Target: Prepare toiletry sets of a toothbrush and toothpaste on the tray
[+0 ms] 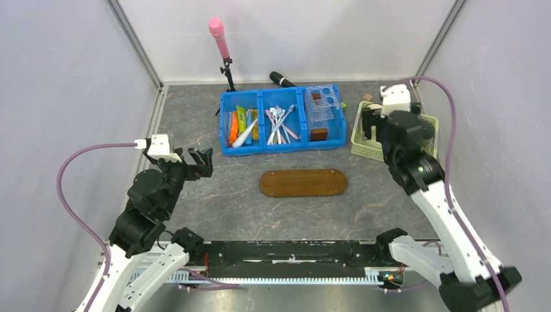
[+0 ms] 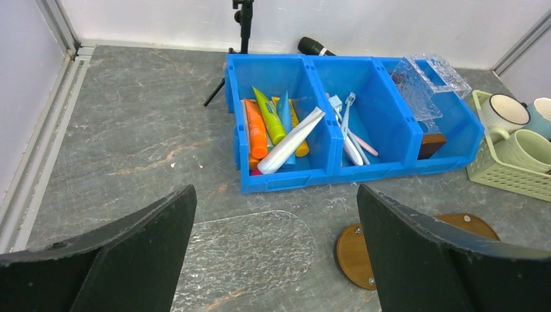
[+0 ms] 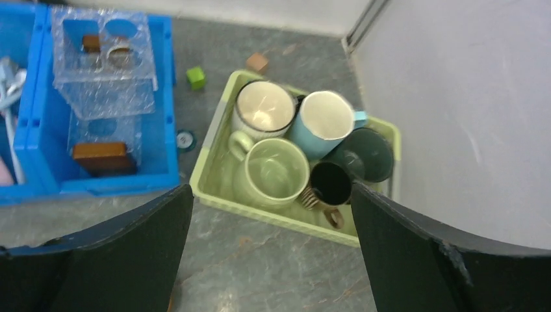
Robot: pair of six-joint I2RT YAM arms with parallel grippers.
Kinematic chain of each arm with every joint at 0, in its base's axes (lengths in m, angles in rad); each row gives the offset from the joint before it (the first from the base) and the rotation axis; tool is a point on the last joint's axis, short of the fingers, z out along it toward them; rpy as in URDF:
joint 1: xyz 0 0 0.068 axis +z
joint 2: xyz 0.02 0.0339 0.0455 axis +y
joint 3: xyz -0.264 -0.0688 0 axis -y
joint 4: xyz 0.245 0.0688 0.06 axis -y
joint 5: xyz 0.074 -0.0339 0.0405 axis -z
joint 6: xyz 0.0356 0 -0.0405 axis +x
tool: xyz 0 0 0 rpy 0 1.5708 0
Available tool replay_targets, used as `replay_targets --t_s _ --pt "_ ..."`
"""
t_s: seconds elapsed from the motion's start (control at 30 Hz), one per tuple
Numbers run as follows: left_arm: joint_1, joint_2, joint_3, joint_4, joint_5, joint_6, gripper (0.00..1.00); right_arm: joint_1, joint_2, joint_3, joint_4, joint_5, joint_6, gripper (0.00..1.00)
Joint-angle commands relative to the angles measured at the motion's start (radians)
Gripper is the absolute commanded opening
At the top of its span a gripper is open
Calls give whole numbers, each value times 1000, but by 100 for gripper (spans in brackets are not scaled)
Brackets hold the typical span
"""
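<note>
Fetching is only starting: the tray [image 1: 303, 182] is lying bare on the tabletop [image 1: 214, 208], while the toothbrush [image 2: 344, 120] and toothpaste [image 2: 269, 116] are sitting in the blue bin [image 2: 292, 179]. We are holding the left pincer [image 2: 276, 260] and right pincer [image 3: 269, 253] wide open, empty. Next, we are judging, the right one needs moving over to the blue bin.

left arm [image 1: 146, 198] and right arm [image 1: 448, 214] are showing white shells over black joints; purple cables [image 1: 97, 148] are looping off wrists; left gripper [image 2: 274, 192] and right gripper [image 3: 269, 192] are wearing black fingers.
</note>
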Motion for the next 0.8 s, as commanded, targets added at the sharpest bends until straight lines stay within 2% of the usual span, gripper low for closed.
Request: replay_targets --t_s 0.0,0.23,0.3,0.4,0.5,0.6,0.77 --pt "-4 2 -4 33 -20 -16 100 3 171 156 -228 -107 86 98" --pt "-4 9 -14 23 -24 -24 100 -1 418 346 -406 -65 254 98" --pt "-4 16 -18 23 -25 -29 100 -4 450 365 -400 -110 266 98" --pt "-4 28 -39 31 -28 -38 100 -22 444 302 -315 -163 261 98" --pt "-4 31 -78 65 -41 -42 100 -96 444 253 -259 -222 244 98" --pt "-4 29 -124 131 -50 -19 100 -179 478 259 -277 -273 245 98" --pt "-4 32 -177 245 -70 19 100 -290 554 321 -375 -187 298 97"
